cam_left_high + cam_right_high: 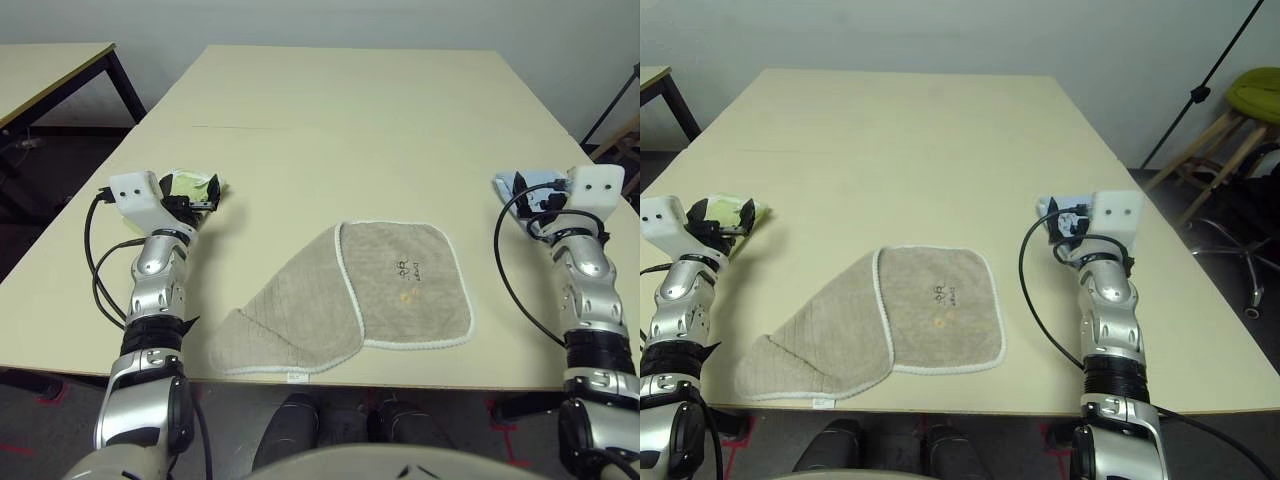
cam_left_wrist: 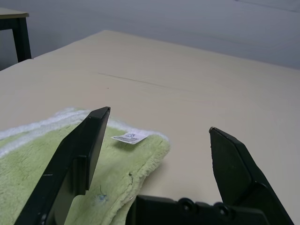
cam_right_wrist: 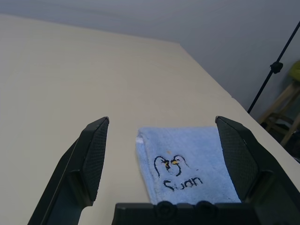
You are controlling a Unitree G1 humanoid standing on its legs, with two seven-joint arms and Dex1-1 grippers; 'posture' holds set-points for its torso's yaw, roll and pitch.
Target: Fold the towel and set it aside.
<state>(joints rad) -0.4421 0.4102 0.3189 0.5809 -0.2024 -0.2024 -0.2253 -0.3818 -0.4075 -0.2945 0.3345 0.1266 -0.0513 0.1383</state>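
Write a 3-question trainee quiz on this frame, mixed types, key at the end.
1. True or false: the beige towel is already folded neatly and set aside.
2. Multiple choice: the left gripper hovers over which item? A) a light blue cloth B) a yellow-green cloth C) the beige towel
3. Short answer: what state are the right gripper fingers in, and what lies below them?

Key
1. False. It lies spread near the table's front edge, with its left part flipped over loosely.
2. B.
3. Open, holding nothing; a folded light blue cloth with a swan print lies below.
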